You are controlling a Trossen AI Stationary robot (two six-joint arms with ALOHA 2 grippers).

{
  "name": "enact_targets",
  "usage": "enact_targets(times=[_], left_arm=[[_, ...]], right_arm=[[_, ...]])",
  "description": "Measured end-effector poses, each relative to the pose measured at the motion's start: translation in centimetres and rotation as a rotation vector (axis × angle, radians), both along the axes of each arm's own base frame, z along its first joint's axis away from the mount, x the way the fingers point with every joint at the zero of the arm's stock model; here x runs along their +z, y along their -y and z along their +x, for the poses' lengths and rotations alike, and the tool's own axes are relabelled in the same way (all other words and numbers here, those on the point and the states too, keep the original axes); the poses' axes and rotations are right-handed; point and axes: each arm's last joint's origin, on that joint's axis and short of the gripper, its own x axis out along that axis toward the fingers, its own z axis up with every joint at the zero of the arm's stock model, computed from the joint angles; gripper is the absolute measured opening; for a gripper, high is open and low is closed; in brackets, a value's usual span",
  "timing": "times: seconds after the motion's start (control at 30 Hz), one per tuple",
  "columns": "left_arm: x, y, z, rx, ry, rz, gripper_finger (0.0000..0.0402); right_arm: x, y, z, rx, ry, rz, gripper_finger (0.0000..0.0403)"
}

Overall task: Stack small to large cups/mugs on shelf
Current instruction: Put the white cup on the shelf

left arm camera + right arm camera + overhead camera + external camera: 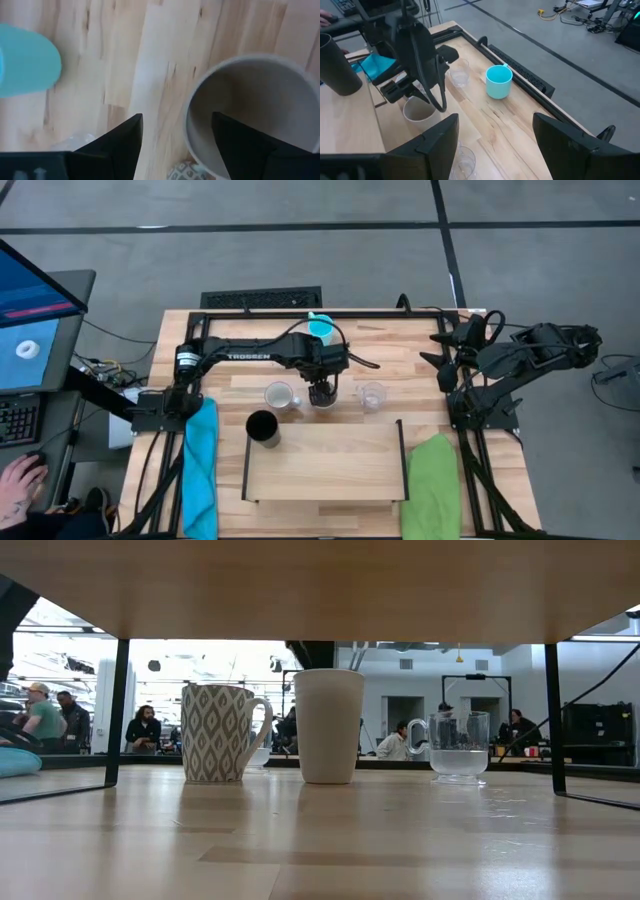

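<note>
My left gripper (322, 392) (177, 125) is open and hangs over the beige-tan mug (250, 100) (328, 725). One finger stands over the mug's hollow and the other outside its rim. The white patterned mug (218, 733) stands close beside the beige one, just left of the gripper in the high view. The blue mug (322, 328) (498, 81) stands toward the far edge. Two clear glasses (280, 395) (372, 395) stand near the gripper. The black tumbler (263, 428) stands at the far-left corner of the shelf (325, 465). My right gripper (445, 345) waits open at the far right.
A blue towel (200, 460) lies along the table's left side and a green towel (432, 480) lies at its near right. The shelf's black rails (402, 460) stand up on both sides. A person's hand (20, 480) rests at a keyboard off the table's left.
</note>
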Motion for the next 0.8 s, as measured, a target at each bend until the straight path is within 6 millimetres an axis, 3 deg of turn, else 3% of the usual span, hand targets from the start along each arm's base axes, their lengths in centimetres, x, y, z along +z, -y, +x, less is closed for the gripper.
enact_targets(times=[0.23, 0.37, 0.57, 0.67, 0.8], left_arm=[[-0.7, 0.0, 0.1, -0.009, 0.002, -0.001, 0.0197], [-0.7, -0.1, 0.1, -0.017, 0.002, -0.007, 0.0145], [-2.7, -0.7, 0.6, -0.016, -0.044, -0.085, 0.0055], [-2.7, -0.7, 0.6, -0.017, -0.043, -0.091, 0.0016], [-1.8, -1.1, 0.6, 0.015, -0.008, -0.058, 0.0006]], right_arm=[[0.0, 0.0, 0.0, 0.000, -0.001, 0.000, 0.0279], [0.0, 0.0, 0.0, 0.000, -0.003, -0.002, 0.0279], [0.0, 0.0, 0.0, 0.002, -0.005, 0.000, 0.0279], [0.0, 0.0, -0.1, 0.003, -0.006, -0.001, 0.0279], [-0.1, 0.0, -0.1, 0.003, -0.008, -0.001, 0.0279]])
